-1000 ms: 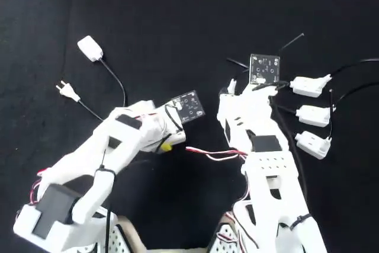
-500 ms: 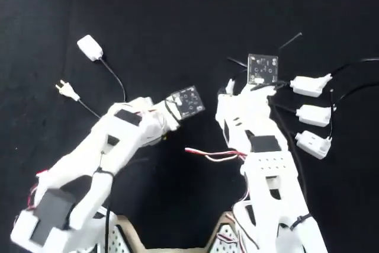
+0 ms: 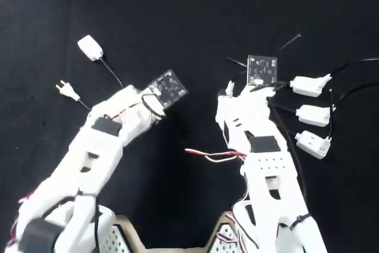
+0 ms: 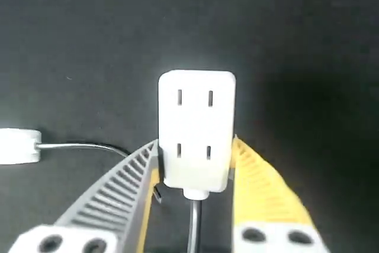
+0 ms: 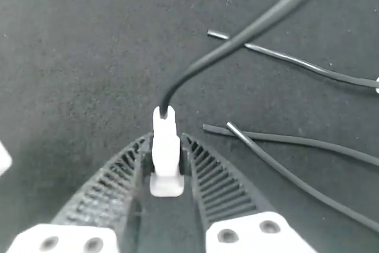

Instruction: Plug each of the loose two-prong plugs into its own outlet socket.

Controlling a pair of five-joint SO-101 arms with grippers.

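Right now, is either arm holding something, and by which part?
Left gripper: white outlet, by its sides near the cord end. Right gripper: white plug, by its body.

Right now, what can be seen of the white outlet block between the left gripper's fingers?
The outlet block is a white, smooth, plastic-looking rectangle with rounded corners. Its face shows two pairs of narrow slots, all empty. A dark cord leaves the end nearest the wrist. The left gripper is shut on that end, a grey ribbed finger on one side, a yellow one opposite. Black cloth lies behind it.
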